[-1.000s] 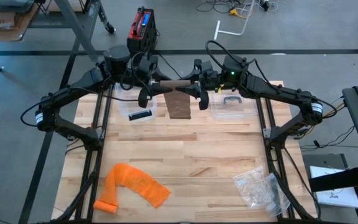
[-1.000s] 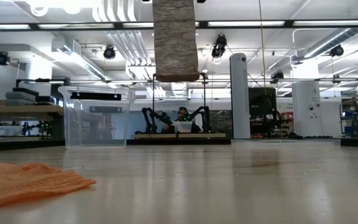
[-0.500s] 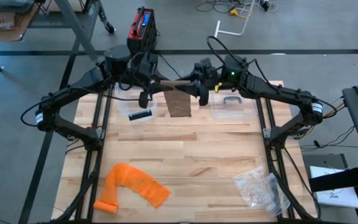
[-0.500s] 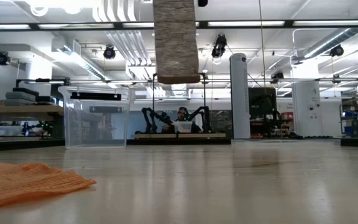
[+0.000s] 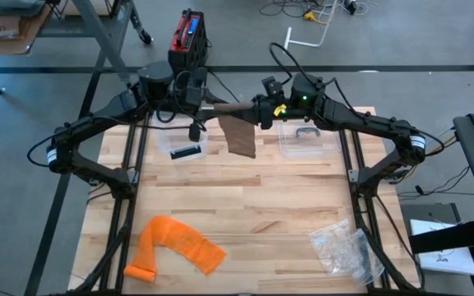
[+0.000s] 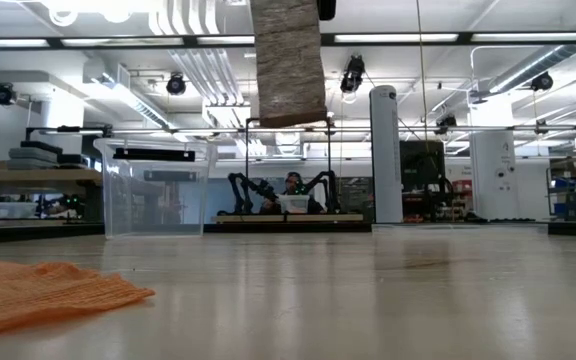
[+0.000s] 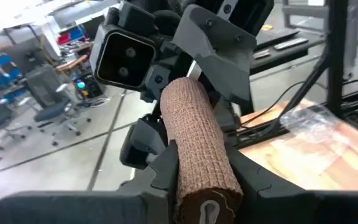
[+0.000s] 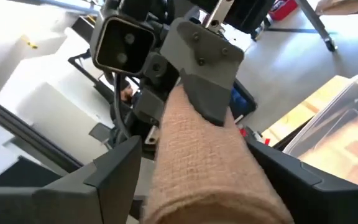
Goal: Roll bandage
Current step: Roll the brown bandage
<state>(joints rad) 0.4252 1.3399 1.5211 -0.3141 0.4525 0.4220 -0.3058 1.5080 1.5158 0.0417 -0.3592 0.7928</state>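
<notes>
Wooden table (image 5: 245, 214); lab room behind, seemingly busy.

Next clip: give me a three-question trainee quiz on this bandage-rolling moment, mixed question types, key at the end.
1. True or false: the bandage roll lies flat on the table.
2. Which hangs below the roll? A) a loose brown tail B) the orange mesh C) the plastic bag
3. Name the gripper at each end of the roll.

Key: 1. False; it is held in the air. 2. A. 3. Left gripper, right gripper.
</notes>
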